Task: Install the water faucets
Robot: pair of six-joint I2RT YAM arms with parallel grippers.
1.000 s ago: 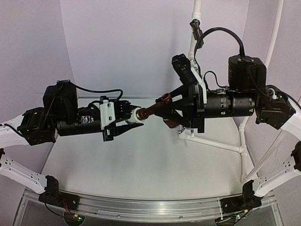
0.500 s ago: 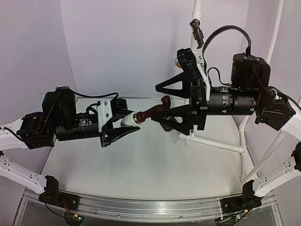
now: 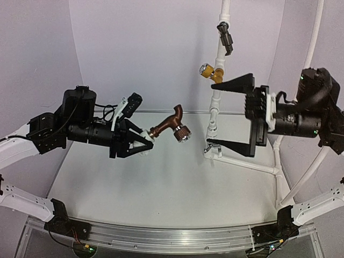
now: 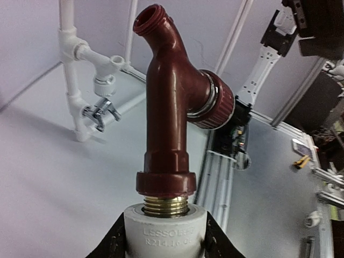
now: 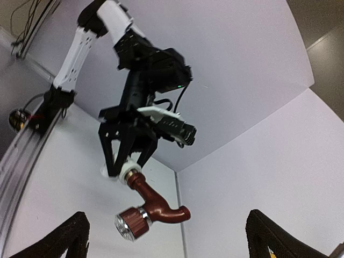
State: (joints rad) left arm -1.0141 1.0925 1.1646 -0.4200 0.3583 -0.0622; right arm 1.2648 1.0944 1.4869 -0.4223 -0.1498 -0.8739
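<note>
A dark reddish-brown water faucet (image 3: pixel 169 124) hangs in mid-air over the table, its brass thread screwed into a white elbow fitting (image 3: pixel 146 137). My left gripper (image 3: pixel 144 141) is shut on that fitting, coming in from the left. In the left wrist view the faucet (image 4: pixel 172 107) rises from the white fitting (image 4: pixel 165 231), pinched between my black fingers. My right gripper (image 3: pixel 210 113) stands wide open to the right of the faucet, apart from it. In the right wrist view the faucet (image 5: pixel 153 207) hangs well beyond my spread fingertips (image 5: pixel 72 234).
A white pipe frame (image 3: pixel 217 102) stands at the back right, carrying a yellow-brass valve (image 3: pixel 208 71), a dark valve (image 3: pixel 226 31) and a chrome tap (image 3: pixel 213 148). The frame (image 4: pixel 70 70) and chrome tap (image 4: pixel 99 110) also appear in the left wrist view. An aluminium rail (image 3: pixel 161 236) runs along the near edge.
My right gripper has opened off the faucet and drawn back to the right. The left gripper keeps the fitting; the faucet has turned and shifted slightly.
</note>
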